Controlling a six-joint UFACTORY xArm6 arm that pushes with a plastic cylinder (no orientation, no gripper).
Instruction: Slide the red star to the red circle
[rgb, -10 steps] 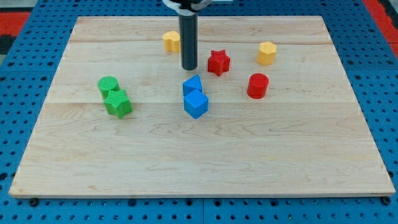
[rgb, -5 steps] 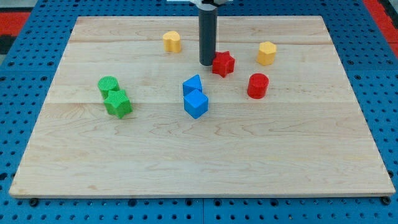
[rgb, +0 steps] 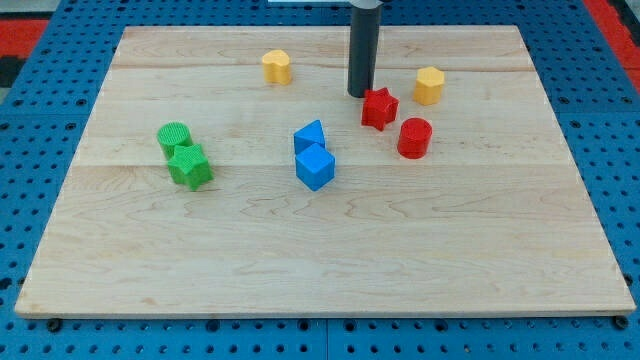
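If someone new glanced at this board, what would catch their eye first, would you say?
Probably the dark rod coming down from the view's top, with my tip right at the upper left of the red star. Just lower right of the star sits the red circle, a narrow gap apart, while the wooden board lies bare below.

Under me lies a pale wooden counter (rgb: 300, 260), a board of light planks laid side by side, with faint seams running across from the view's left to the view's right and soft grain lines showing along it. Its near edge looks wider than its far edge. The board sits on a blue base (rgb: 30, 200) dotted with regular rows of small dark holes, which frames it on every side. In both upper corners of the view, a red patch (rgb: 22, 35) with the same hole pattern shows beyond the blue. The light is even and bright, with only short, soft shadows on the wood.
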